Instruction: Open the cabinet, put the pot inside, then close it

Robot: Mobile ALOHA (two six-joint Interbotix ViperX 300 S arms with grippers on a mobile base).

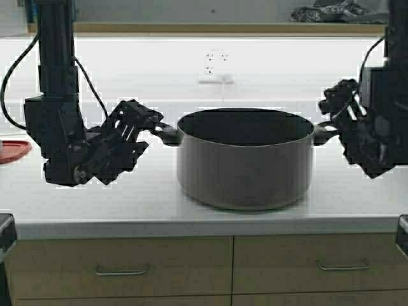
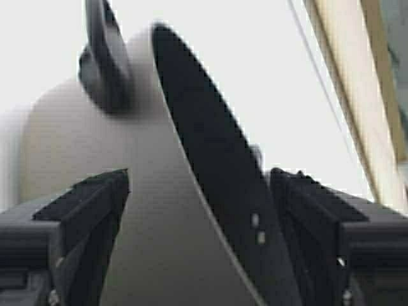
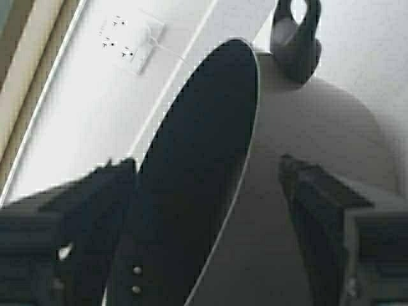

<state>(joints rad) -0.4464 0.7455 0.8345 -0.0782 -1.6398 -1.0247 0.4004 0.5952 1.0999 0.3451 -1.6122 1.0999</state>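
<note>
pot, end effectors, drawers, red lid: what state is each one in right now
pot: upright on the counter, lidless, nothing inside visible
left end effector: open, at the pot's left handle
right end effector: open, at the pot's right handle
base drawers: shut
red lid: flat on the counter, far left

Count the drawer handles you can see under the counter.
2. One metal bar handle sits on the drawer below the left hand; the other below the right hand. More may lie outside view.
</note>
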